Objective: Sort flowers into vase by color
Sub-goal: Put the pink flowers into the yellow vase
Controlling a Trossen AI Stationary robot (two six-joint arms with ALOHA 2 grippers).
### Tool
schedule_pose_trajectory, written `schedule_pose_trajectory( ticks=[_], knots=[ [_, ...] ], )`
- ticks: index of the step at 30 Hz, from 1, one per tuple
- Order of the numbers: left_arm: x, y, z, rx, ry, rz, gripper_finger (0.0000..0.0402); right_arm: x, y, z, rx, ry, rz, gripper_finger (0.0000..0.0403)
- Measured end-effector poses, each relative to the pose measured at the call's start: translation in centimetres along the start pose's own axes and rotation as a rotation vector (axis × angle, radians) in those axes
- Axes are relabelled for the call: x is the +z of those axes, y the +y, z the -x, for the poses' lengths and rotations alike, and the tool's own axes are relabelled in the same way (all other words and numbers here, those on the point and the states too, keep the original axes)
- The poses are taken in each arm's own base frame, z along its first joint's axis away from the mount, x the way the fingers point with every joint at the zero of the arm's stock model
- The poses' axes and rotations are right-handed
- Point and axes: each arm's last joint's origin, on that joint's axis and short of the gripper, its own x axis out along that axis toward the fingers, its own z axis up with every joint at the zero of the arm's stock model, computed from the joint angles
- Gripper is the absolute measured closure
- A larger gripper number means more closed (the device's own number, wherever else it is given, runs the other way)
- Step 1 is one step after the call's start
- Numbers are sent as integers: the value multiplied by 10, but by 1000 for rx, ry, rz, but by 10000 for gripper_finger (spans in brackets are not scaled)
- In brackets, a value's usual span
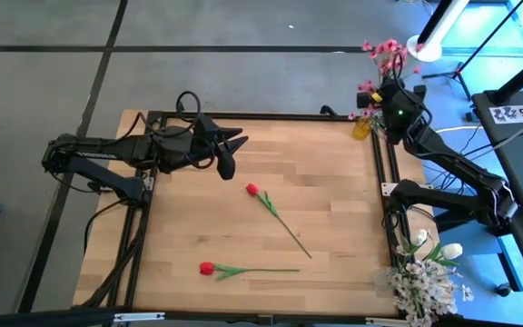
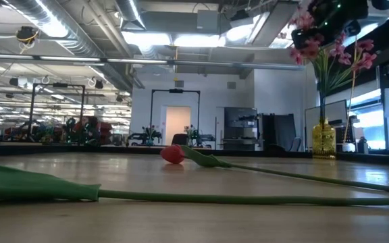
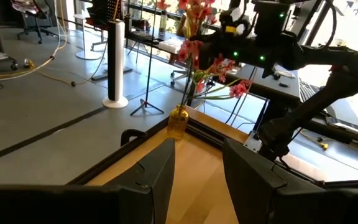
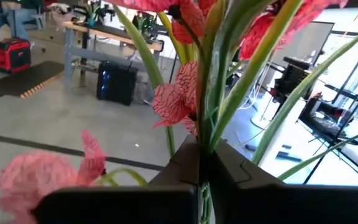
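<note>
Two red tulips lie flat on the wooden table: one [image 1: 252,190] in the middle, one [image 1: 207,268] near the front edge, also seen in the low view [image 2: 172,154]. A yellow vase [image 1: 361,125] stands at the far right corner with pink blossom sprays [image 2: 329,47] rising from it. My right gripper [image 4: 201,158] hovers above the vase [image 2: 323,138], shut on green stems among those sprays. My left gripper [image 1: 234,156] hangs open over the far left of the table, holding nothing. My right gripper pinches a bundle of thin green stems [image 4: 211,134] of the pink sprays between its two fingers, just below the blossoms. The fingers come in about level and lie across the stems. The stems stand nearly upright, and their lower parts [image 2: 323,101] run down into the yellow vase.
A bunch of white flowers [image 1: 425,272] stands just off the table's near right corner. A black frame [image 1: 377,173] borders the table. The right arm [image 1: 452,168] stretches along the right edge. Bare wood lies between the tulips and the yellow vase.
</note>
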Motion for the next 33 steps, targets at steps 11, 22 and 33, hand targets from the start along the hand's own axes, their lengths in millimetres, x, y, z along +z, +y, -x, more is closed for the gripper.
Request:
schedule_pose_trajectory(
  ticks=[11,22,33],
  knots=[
    [0,0,0,-2,-2,1,270,-3,-1,2,26,58,3,311],
    [0,0,0,-2,-1,46,270,24,-15,14,162,230,-118,200],
    [0,0,0,-13,6,79,270,43,-16,15,212,450,-122,169]
  ],
)
